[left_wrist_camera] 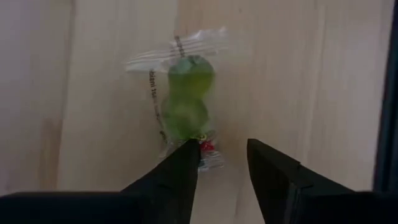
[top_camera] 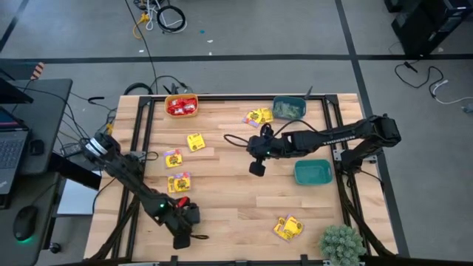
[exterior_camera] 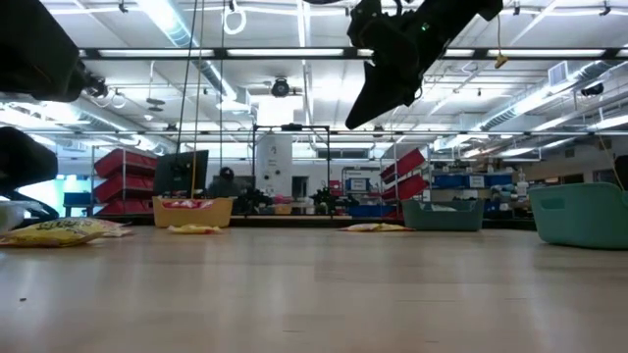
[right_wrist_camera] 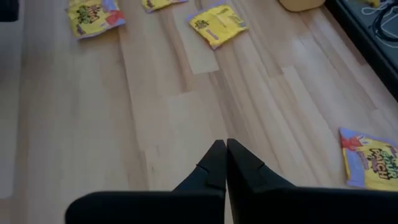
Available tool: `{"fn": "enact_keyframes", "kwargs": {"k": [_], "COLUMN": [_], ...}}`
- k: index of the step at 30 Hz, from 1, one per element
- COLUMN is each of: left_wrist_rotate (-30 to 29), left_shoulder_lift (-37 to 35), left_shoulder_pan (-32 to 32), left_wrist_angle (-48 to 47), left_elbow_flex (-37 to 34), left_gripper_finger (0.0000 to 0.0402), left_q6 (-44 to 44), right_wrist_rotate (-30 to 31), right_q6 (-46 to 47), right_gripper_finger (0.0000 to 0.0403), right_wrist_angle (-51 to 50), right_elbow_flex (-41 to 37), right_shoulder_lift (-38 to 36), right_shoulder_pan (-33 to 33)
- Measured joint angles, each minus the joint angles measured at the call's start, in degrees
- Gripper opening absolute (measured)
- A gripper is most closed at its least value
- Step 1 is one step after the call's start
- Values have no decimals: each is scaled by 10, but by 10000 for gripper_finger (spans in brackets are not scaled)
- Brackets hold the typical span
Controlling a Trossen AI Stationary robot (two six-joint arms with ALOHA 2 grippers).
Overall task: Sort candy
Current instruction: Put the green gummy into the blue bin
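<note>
My left gripper is open and low over the table's near left part. It stands at the end of a clear packet holding green candy, which lies flat on the wood. My right gripper is shut on nothing and hangs high over the table's middle. Yellow packets lie scattered on the table. My left gripper has one fingertip over the near end of the clear packet, and the other finger stands beside that end. Whether the finger touches it, I cannot tell. The packet lies flat on the table.
An orange bowl with red candy and a teal bowl with green candy stand at the far edge. A second teal bowl stands at the right. A small plant sits at the near right corner. Bare wood lies between the arms.
</note>
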Motion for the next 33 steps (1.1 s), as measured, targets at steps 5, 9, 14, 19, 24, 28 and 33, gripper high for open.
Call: {"fn": "enact_keyframes", "kwargs": {"k": [5,9,14,19,24,28,33], "left_wrist_rotate": [-73,-102,-135,-153,-189,-230,-236], "left_shoulder_lift": [1,2,2,-5,-33,-66,-92], "left_shoulder_pan": [0,6,28,62,86,92,92], "left_wrist_angle": [-36,-64,-72,-54,-36,-31,-30], "left_elbow_flex": [24,33,33,32,32,32,22], "left_gripper_finger": [93,15,3,2,1,1,0], "left_q6": [17,42,68,128,185,224,227], "right_wrist_rotate": [0,26,41,41,43,23,-10], "right_q6": [0,-1,-21,-33,-36,-50,-34], "right_gripper_finger": [0,0,0,0,0,0,3], "right_wrist_angle": [3,3,3,2,7,102,307], "right_elbow_flex": [0,0,0,0,-1,-45,-135], "right_shoulder_lift": [0,0,0,0,-2,0,1], "right_shoulder_pan": [16,26,29,28,47,80,104]}}
